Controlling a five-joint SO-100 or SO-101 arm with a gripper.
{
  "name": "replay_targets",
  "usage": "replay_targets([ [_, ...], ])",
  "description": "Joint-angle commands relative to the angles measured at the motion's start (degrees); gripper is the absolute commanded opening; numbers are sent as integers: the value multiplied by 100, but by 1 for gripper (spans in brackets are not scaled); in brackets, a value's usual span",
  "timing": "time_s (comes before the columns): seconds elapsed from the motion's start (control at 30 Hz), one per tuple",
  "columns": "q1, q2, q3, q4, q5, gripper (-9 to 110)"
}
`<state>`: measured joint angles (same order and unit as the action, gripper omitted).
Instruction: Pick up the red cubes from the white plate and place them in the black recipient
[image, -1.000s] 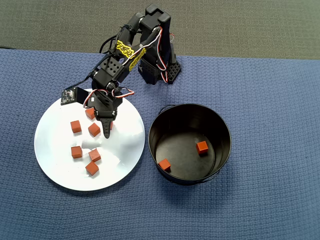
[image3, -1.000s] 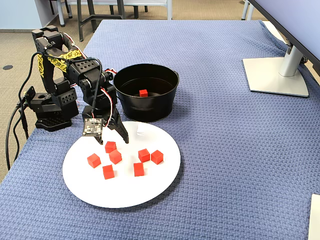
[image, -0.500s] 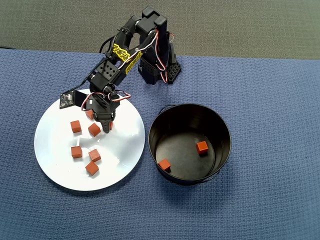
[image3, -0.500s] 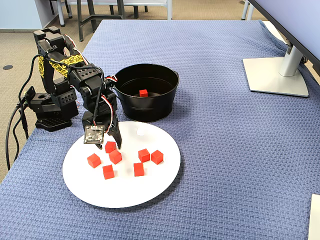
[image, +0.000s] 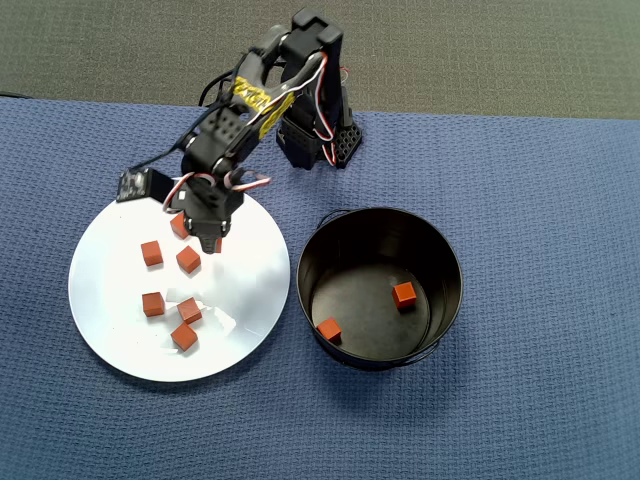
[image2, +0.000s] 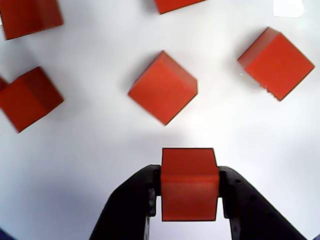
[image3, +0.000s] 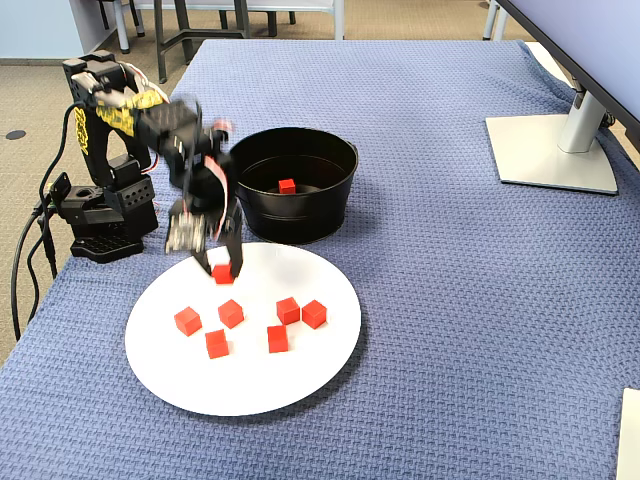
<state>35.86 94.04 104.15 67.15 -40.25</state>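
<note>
Presently the hand (image2: 189, 192) pinches one red cube (image2: 189, 182) squarely by two opposite flat faces, lifted just above the white plate (image: 110, 335). Six more red cubes (image: 187, 260) lie loose on the plate; two sit inside the black recipient (image: 440, 250), which stands just beside the plate on the blue-clothed table (image: 540, 200). Cubes look light, rigid, matte, likely not slippery; a face-to-face grip across the middle should hold. Those lying diagonal to the fingers likely need the wrist turned first.
</note>
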Motion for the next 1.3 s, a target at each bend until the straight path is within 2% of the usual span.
replay_targets([
  [0.0,-633,967,-791,554,554,0],
  [0.47,-3797,1890,-1248,589,2312,0],
  [0.5,-4087,1890,-1169,598,2364,3],
  [0.6,-4834,1863,-958,826,2241,32],
  [0.67,-4922,1811,-976,932,2127,40],
  [0.8,-4289,1696,-1081,1116,1327,43],
  [0.9,-3454,1731,-826,1204,343,43],
  [1.0,-2364,1819,-149,967,-1318,45],
  [1.1,-1204,1863,791,9,-2988,45],
  [1.27,176,1837,1679,-870,-5115,44],
])
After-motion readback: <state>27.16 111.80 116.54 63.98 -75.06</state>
